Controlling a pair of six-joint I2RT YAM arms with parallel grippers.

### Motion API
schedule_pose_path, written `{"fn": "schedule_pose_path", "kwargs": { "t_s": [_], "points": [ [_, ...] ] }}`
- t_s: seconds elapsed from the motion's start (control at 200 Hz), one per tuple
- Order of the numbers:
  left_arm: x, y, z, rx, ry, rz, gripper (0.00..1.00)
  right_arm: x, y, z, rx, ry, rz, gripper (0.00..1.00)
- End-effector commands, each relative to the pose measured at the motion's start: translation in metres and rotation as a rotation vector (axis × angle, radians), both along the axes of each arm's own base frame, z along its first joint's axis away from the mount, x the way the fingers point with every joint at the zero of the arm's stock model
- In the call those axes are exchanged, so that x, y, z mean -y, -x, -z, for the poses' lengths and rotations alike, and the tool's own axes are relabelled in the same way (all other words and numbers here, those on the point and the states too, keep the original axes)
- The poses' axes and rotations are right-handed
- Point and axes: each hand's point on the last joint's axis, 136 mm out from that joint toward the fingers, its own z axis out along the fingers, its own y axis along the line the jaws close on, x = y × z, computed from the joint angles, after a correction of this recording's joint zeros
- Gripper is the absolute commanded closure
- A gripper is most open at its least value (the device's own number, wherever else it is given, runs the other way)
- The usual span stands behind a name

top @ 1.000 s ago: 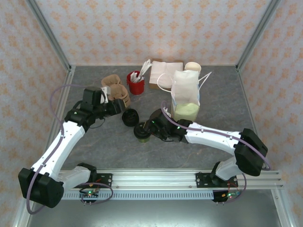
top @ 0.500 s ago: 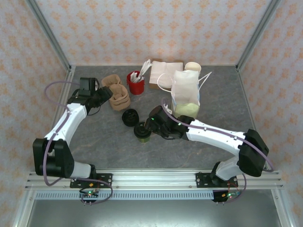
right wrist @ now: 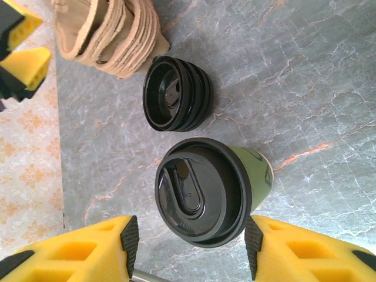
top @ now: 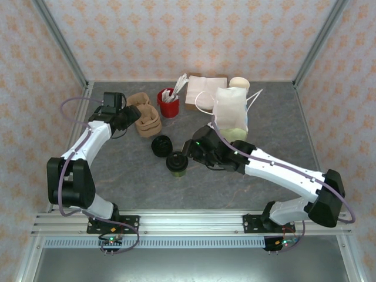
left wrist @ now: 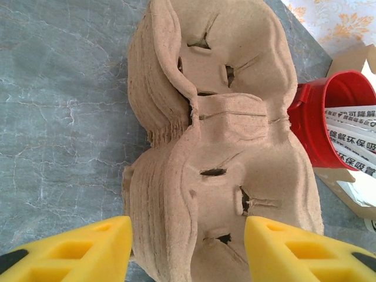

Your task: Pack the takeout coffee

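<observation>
The coffee cup (right wrist: 202,191) stands upright on the table (top: 135,182) beyond the spread-open right jaws. A dark mark on its green side is too hidden to read. A stack of loose lids (right wrist: 178,94) lies just beside it. The left jaws gape above stacked cardboard carriers (left wrist: 217,147). Paper wrappers (left wrist: 352,147) in the red cup (left wrist: 320,123) carry Chinese print, cut off at the edge.

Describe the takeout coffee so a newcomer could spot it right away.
Find the tall white paper bag; the takeout coffee stands in front of it, to the left. It's the short olive-green cup wearing a black lid, unlike the cupless stack of black lids beside it.
</observation>
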Motion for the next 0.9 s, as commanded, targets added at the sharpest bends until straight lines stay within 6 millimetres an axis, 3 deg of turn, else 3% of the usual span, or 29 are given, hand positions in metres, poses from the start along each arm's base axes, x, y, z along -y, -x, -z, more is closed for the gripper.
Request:
{"fn": "schedule_pose_path", "kwargs": {
  "t_s": [0.0, 0.275, 0.846, 0.896],
  "points": [
    [-0.007, -0.012, -0.010, 0.035, -0.002, -0.034, 0.48, 0.011, 0.002, -0.024, 0.054, 0.005, 0.002, 0.47],
    [-0.003, -0.018, -0.002, 0.024, 0.015, -0.017, 0.59, 0.022, 0.003, -0.044, 0.103, 0.006, 0.005, 0.48],
    [0.006, -0.026, -0.006, 0.046, 0.067, 0.008, 0.88, 0.036, -0.001, -0.045, 0.113, 0.020, 0.039, 0.48],
    [0.007, -0.027, -0.009, 0.055, 0.070, 0.007, 0.90, 0.041, 0.000, -0.054, 0.130, -0.002, 0.045, 0.48]
  ]
}}
